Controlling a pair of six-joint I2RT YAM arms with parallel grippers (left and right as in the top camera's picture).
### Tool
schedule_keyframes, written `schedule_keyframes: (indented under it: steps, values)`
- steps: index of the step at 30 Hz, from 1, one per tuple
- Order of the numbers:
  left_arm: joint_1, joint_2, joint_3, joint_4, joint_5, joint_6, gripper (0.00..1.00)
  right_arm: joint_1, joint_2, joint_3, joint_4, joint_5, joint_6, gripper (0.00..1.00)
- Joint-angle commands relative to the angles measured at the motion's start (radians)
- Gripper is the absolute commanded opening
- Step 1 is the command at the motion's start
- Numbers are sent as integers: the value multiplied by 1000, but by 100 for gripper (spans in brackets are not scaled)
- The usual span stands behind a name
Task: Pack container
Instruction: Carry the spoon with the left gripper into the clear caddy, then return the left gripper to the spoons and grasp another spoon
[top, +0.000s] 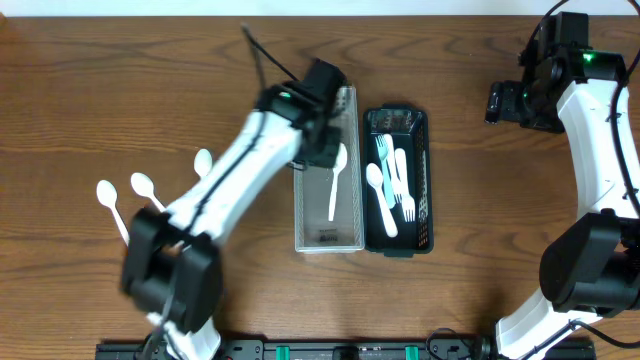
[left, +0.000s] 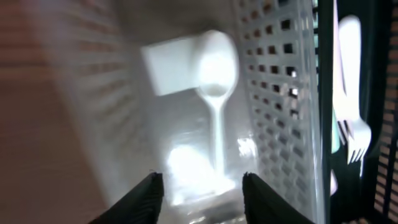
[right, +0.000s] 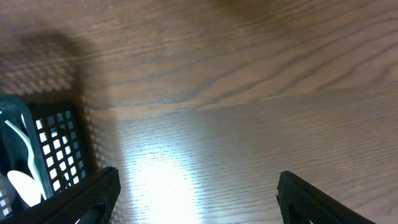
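On the wooden counter (top: 100, 80), a clear container (top: 352, 235) sits just beside a black basket (top: 425, 180) of white cutlery. The left gripper (left: 199, 180) hangs over the clear container, fingers parted and empty; the right gripper (right: 198, 177), also spread open, is well apart. A white spoon (left: 217, 74) lies inside the clear container, handle pointing between the left gripper's fingertips.
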Motion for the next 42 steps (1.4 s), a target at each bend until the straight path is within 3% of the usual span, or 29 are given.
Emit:
schedule_keyframes:
  steps: [1, 6, 14, 24, 42]
  values:
    - [90, -149, -2, -52, -101, 71, 54, -4, 9, -3, -2, 0, -13, 84]
    - [316, -264, -3, -140, -126, 92, 64, -3, 9, -3, -1, 0, -13, 84]
    - [584, -226, -97, -84, -121, 159, 65, -3, 9, -3, 0, 0, -13, 84]
    - [604, -44, -278, 98, -121, 197, 67, -3, 9, -3, -1, 0, -13, 84]
    - [604, 183, -283, 174, -38, 301, 70, -3, 8, -3, -1, 0, -13, 84]
